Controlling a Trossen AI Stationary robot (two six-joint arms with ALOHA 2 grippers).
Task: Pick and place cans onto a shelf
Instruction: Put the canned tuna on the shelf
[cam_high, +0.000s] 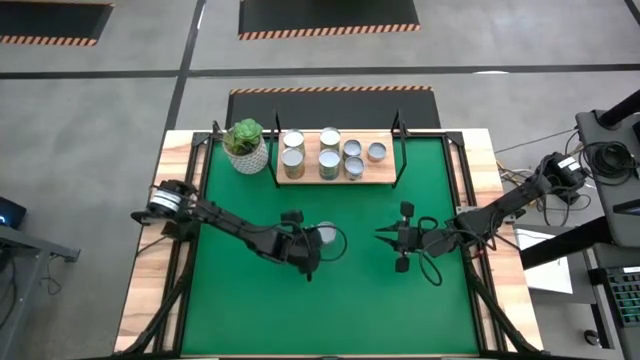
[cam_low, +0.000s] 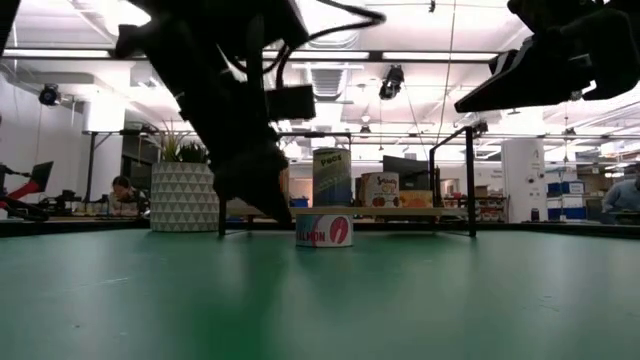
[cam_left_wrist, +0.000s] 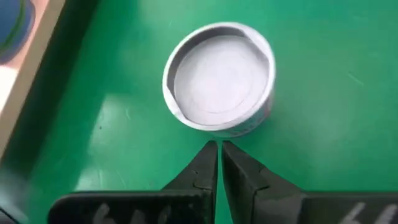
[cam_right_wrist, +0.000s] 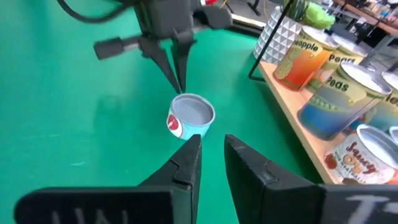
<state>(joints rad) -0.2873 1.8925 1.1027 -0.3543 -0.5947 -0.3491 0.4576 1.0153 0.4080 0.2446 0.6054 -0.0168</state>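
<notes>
One short can left on the mat, everything else already shelved

The left gripper (cam_left_wrist: 219, 148) is sitting just beside the low silver-topped salmon can (cam_high: 325, 236) mid-surface with its fingers pinched together on nothing, so probably lining up. The right gripper (cam_right_wrist: 212, 149) is hovering to the can's right, fingers slightly parted and empty. Seven labelled tin cans (cam_high: 329, 152) are crowding the light-wood shelf (cam_high: 385, 176) at the far edge, likely packed tight to leave room.

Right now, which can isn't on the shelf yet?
The short can alone on the green mat, beside the left pincer; the rest stand on the shelf.
</notes>
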